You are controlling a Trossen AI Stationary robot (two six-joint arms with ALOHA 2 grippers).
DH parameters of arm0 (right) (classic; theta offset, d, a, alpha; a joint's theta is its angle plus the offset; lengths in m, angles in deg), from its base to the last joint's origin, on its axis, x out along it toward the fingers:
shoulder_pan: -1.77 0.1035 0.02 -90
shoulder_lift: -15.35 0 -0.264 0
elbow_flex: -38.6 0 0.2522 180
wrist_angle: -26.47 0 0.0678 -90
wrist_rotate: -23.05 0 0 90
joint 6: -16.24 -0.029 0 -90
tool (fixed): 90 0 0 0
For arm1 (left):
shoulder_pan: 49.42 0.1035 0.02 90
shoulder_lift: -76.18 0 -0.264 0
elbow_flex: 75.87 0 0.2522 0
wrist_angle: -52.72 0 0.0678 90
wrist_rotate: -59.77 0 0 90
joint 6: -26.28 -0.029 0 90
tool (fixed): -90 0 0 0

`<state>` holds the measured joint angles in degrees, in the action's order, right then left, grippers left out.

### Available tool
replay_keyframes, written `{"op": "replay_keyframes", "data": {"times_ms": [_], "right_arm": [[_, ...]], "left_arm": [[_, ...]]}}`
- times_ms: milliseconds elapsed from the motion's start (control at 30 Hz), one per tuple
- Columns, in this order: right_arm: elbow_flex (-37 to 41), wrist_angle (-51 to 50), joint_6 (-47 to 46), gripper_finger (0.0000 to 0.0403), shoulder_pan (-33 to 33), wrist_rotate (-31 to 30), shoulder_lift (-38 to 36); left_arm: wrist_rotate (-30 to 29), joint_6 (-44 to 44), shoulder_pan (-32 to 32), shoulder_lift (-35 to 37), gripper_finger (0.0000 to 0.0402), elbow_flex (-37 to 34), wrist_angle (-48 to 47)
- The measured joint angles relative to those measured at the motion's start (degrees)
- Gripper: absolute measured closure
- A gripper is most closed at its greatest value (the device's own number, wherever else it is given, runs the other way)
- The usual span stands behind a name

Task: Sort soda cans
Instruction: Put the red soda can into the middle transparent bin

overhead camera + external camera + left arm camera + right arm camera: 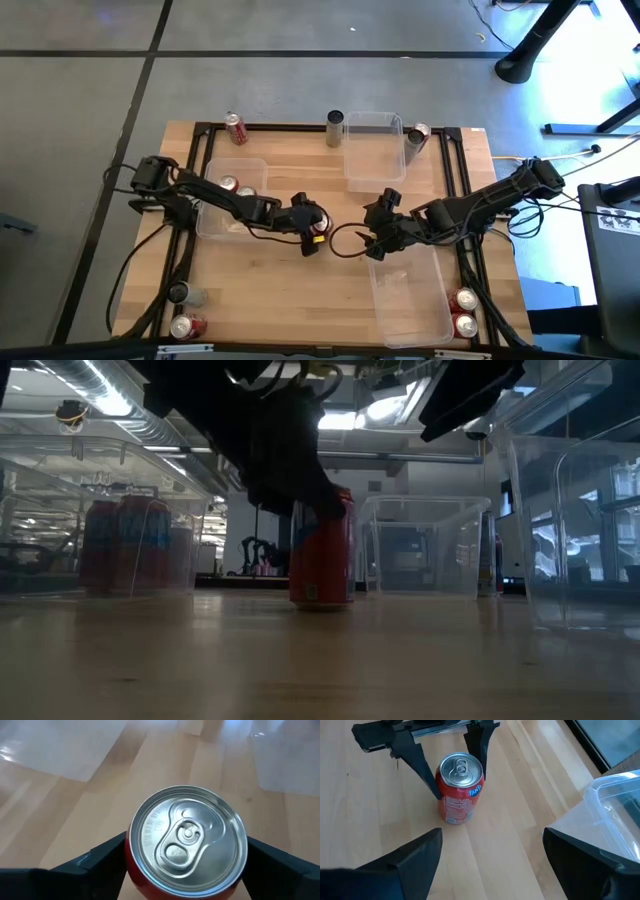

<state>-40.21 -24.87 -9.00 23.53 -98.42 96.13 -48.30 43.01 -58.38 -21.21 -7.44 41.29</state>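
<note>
Red can (458, 787) upright between left pincer (454, 767) fingers, touching.

Bright ceiling lights (105, 402) glare behind the dark, backlit arms seen from table height, and the near wooden table (320, 660) blurs there. From above, a cool blue wash falls across the floor (590, 70) at right. The can's silver top (189, 840) gleams softly.
</note>
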Motion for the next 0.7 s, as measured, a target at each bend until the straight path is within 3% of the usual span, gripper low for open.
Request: {"op": "replay_keyframes", "data": {"times_ms": [233, 400, 700], "right_arm": [[0.0, 0.0, 0.1, 0.0058, 0.0, 0.0, 0.0], [0.0, 0.0, 0.1, 0.0058, 0.0, 0.1, 0.0], [0.0, 0.2, 0.2, 0.0058, 0.0, -1.0, 0.0]], "left_arm": [[0.1, -0.2, -0.1, 0.4, 0.0108, 0.0, -0.2], [-0.1, -0.6, -0.9, 4.8, 0.0108, 1.9, -5.2], [-0.9, 1.6, -2.2, 21.9, 0.0107, 7.7, -27.7]]}}
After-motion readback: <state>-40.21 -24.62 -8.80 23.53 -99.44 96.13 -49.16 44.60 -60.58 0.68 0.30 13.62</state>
